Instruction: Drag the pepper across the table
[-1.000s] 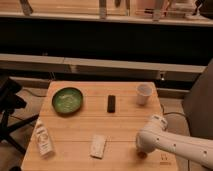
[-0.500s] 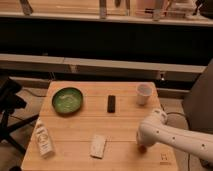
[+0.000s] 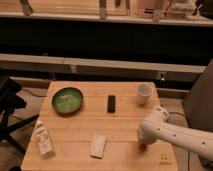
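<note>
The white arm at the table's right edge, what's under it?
The arm covers part of the table. The gripper points down there; what looks like the pepper is partly visible right under its tip.

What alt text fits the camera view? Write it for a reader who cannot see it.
A white robot arm reaches over the right front of a light wooden table, its claw down near the tabletop. On the table sit a green bowl, a black block, a white cup, a white bottle and a white packet.
</note>
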You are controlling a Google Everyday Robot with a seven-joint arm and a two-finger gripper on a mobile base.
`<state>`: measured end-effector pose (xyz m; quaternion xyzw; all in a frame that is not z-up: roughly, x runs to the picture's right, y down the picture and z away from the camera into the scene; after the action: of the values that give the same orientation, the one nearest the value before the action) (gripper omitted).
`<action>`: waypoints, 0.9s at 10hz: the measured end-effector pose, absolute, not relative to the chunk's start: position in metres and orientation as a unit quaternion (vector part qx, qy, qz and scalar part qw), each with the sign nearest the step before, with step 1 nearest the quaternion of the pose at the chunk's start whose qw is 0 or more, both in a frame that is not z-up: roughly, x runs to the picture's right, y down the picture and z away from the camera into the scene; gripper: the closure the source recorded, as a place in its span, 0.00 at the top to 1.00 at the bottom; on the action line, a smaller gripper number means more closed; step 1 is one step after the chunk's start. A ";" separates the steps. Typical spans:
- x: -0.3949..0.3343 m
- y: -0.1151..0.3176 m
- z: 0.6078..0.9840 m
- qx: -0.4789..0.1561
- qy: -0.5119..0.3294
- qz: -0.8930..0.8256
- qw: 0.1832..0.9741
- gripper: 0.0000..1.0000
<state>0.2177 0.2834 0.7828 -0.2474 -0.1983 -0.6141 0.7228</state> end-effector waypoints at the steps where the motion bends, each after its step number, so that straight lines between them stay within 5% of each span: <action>1: 0.219 0.282 0.783 -0.247 -0.198 -0.614 0.722 0.00; 9: 0.232 0.257 0.802 -0.247 -0.197 -0.613 0.724 0.00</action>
<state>0.2324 0.2565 0.8018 -0.2472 -0.1974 -0.6132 0.7239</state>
